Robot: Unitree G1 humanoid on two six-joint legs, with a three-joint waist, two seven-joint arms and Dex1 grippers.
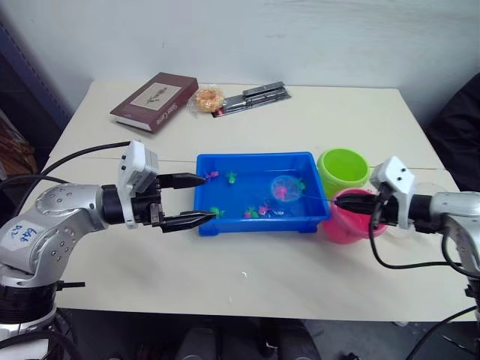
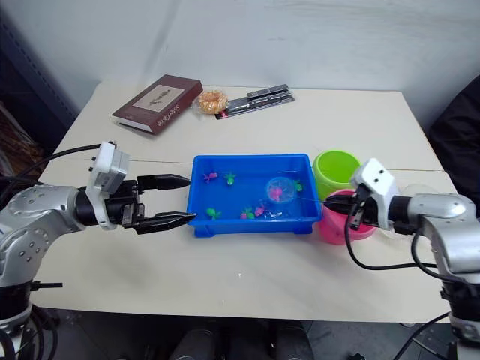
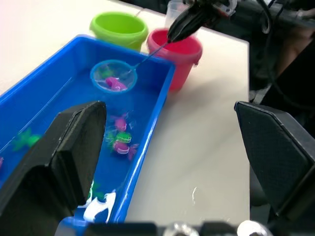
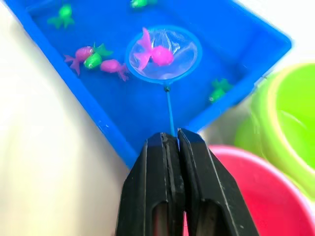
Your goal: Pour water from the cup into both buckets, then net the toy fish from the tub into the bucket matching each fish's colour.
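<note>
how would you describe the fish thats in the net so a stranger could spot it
Find the blue tub in the middle of the table, then the small round net over its end nearest the buckets. The pink fish lies inside that hoop; every other fish sits loose in the tub.

A maroon book (image 1: 155, 101) at the table's far left has white spine lettering, too small to read.
</note>
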